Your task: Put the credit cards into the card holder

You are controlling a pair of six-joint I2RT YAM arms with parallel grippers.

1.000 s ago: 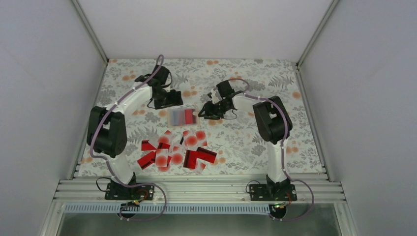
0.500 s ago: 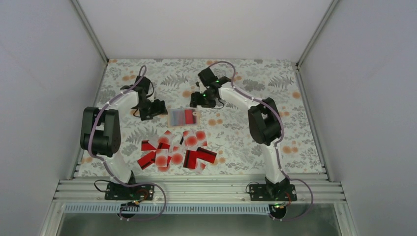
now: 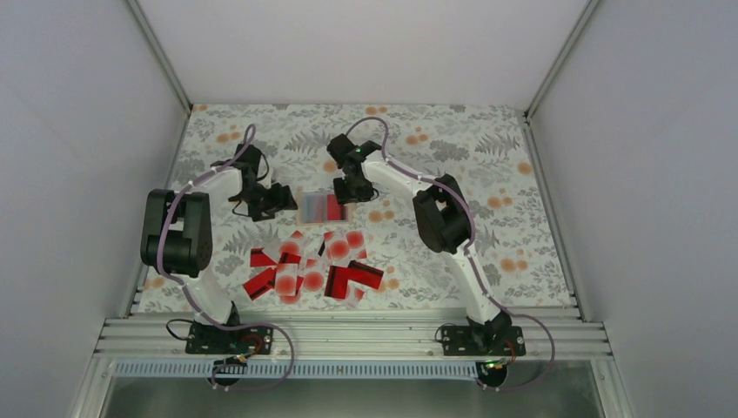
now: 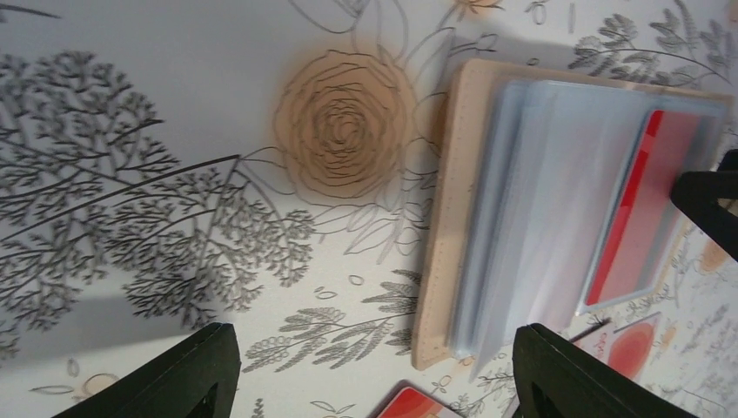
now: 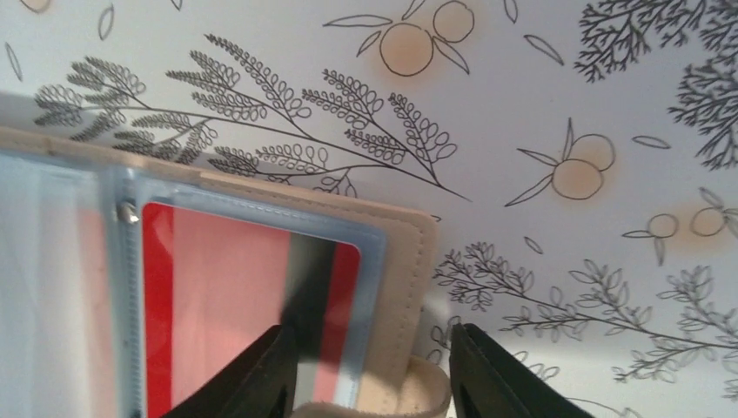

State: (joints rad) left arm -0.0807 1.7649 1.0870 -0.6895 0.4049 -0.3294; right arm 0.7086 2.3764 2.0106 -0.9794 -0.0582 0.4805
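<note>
Top view, card holder: the card holder (image 3: 323, 207) lies open and flat near mid-table, a small rectangle with a red patch on its right half.
Top view, credit cards: loose credit cards (image 3: 313, 272) overlap in a heap at 6 o'clock of the holder, apart from it. Some are glossy red, others white with big red dots.
Top view, arms: the left gripper (image 3: 277, 200) is at 9 o'clock of the holder, just beside it. The right gripper (image 3: 345, 193) is at 2 o'clock, over its edge. The finger gaps are too small to read here.
Top view, surroundings: the tablecloth (image 3: 470, 148) is printed with grey foliage and orange blooms. A ribbed aluminium rail (image 3: 348, 335) at 6 o'clock carries both bases.
Left wrist, seen only here: a tan stitched cover (image 4: 441, 218), fanned clear plastic sleeves (image 4: 540, 209), and a red card (image 4: 648, 218) tucked in the far one. A black finger of the right gripper enters at 3 o'clock.
Left wrist, claw: the black fingers (image 4: 204, 374) stand wide apart over cloth and the holder's near corner, holding nothing.
Right wrist, seen only here: the sleeved card's black stripe, the sleeve's stitched rim, and a padded tan tab (image 5: 409, 387) at 6 o'clock.
Right wrist, claw: the fingers (image 5: 261, 379) stand apart with the tab filling the gap between them. Whether they pinch it cannot be told.
</note>
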